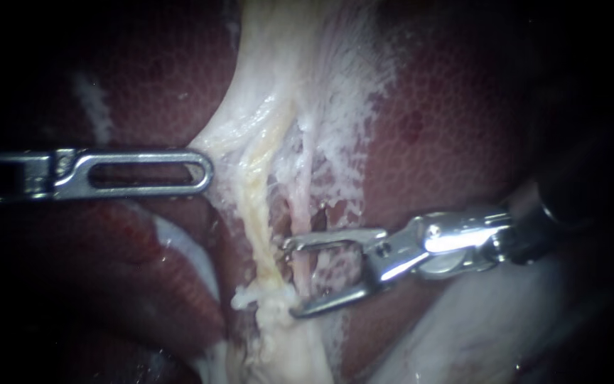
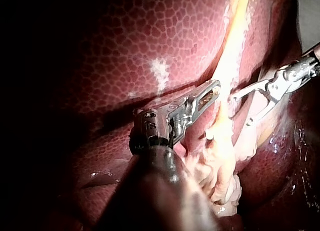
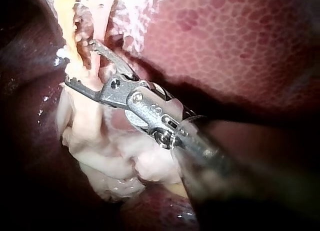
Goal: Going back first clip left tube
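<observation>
Two tubes run down through frayed pale tissue: a yellowish left tube [image 1: 256, 206] and a thin pinkish right tube [image 1: 300, 203]. My right instrument [image 1: 289, 279] comes in from the right with its jaws wide open. They straddle the pinkish tube, and their tips reach the yellowish tube's right side [image 3: 75, 66]. I see no clip on either tube. My left instrument [image 1: 206, 171] lies level from the left. Its slotted jaws are together on the edge of the pale tissue sheet [image 1: 225, 142], which tents toward them. In the left wrist view its tip [image 2: 215, 88] meets the yellowish tube [image 2: 231, 56].
Dark red mottled liver [image 1: 449, 107] surrounds the tubes on both sides. A ragged lump of whitish tissue [image 2: 220, 171] hangs below both instruments. Smooth pale tissue [image 1: 477, 327] lies under my right instrument's shaft.
</observation>
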Robot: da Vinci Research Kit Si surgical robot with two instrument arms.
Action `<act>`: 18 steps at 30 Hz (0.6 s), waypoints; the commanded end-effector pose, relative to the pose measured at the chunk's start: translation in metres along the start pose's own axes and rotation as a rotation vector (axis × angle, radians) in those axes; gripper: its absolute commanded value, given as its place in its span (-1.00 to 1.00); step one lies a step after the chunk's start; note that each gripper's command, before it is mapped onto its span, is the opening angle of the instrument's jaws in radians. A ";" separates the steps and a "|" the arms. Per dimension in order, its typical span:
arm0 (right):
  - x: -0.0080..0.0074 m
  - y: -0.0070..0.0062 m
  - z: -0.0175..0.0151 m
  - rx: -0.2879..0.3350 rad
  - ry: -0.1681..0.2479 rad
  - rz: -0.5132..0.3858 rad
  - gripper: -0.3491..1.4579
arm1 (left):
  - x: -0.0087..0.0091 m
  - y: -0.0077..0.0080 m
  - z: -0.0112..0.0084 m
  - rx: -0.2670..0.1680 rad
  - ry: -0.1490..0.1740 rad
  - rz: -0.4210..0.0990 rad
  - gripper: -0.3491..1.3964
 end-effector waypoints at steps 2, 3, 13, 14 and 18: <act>0.0003 -0.0004 -0.0014 -0.002 0.000 0.006 0.05 | 0.0001 0.0001 0.0002 -0.002 -0.002 0.001 -1.00; 0.0004 -0.0007 -0.0022 -0.012 -0.001 0.008 0.05 | 0.0002 0.0002 0.0003 -0.002 -0.002 0.002 -1.00; 0.0032 -0.0009 -0.0083 -0.061 -0.006 -0.011 0.05 | 0.0007 0.0004 0.0009 -0.004 -0.005 0.005 -1.00; 0.0034 -0.0009 -0.0087 -0.064 -0.007 -0.015 0.05 | 0.0007 0.0004 0.0009 -0.004 -0.005 0.005 -1.00; 0.0043 -0.0007 -0.0097 -0.070 -0.008 -0.034 0.05 | 0.0007 0.0004 0.0009 -0.004 -0.005 0.005 -1.00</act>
